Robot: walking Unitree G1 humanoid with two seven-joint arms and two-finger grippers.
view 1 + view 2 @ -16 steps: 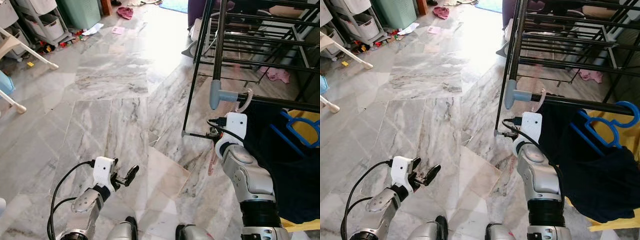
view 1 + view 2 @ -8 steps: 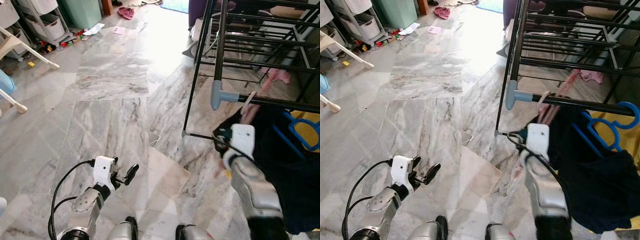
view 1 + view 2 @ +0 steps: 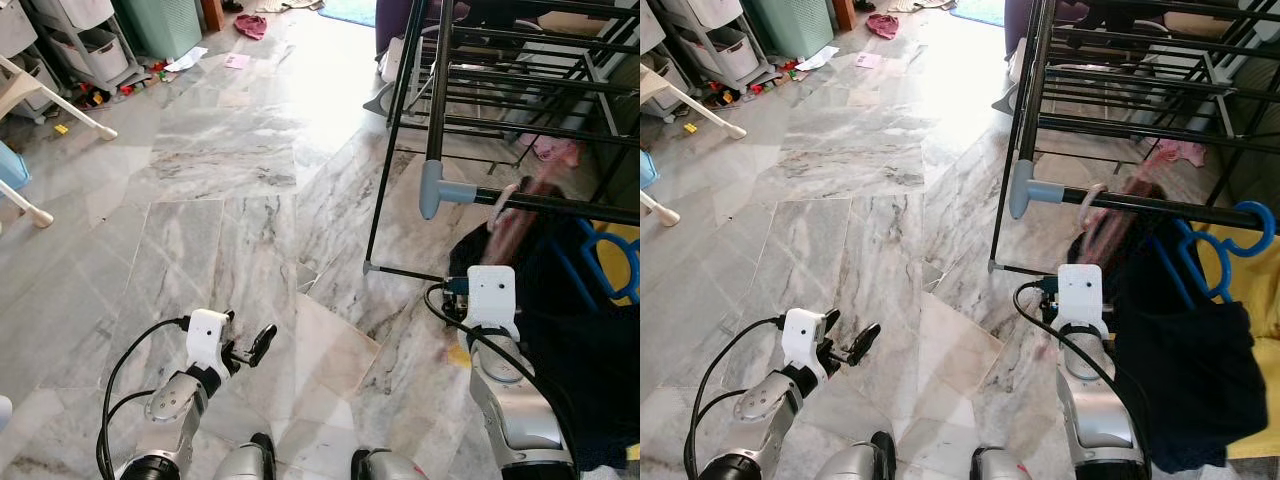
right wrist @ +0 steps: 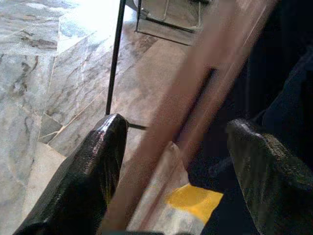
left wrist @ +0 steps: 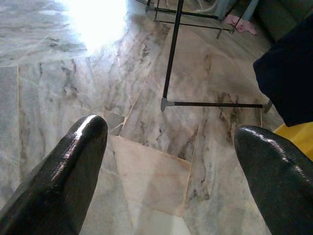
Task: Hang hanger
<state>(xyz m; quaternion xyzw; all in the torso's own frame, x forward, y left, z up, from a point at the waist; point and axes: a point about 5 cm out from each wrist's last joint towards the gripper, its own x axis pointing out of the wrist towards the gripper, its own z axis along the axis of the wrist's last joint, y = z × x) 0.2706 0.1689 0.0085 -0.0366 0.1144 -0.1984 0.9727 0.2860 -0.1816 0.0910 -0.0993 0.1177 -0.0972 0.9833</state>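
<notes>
- The pink plastic hanger (image 3: 1110,215), blurred, is hooked over the black metal rack rail (image 3: 1180,209).
- The right gripper (image 4: 171,161) is spread wide beside it; a swinging hanger could be knocked off.
- The left gripper (image 5: 166,161) is held wide, idle.

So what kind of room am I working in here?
Most likely a lived-in home's living or laundry area: a black drying rack with dark clothing and a blue hanger, a marble tile floor, and storage drawers with toys scattered beside them.
</notes>
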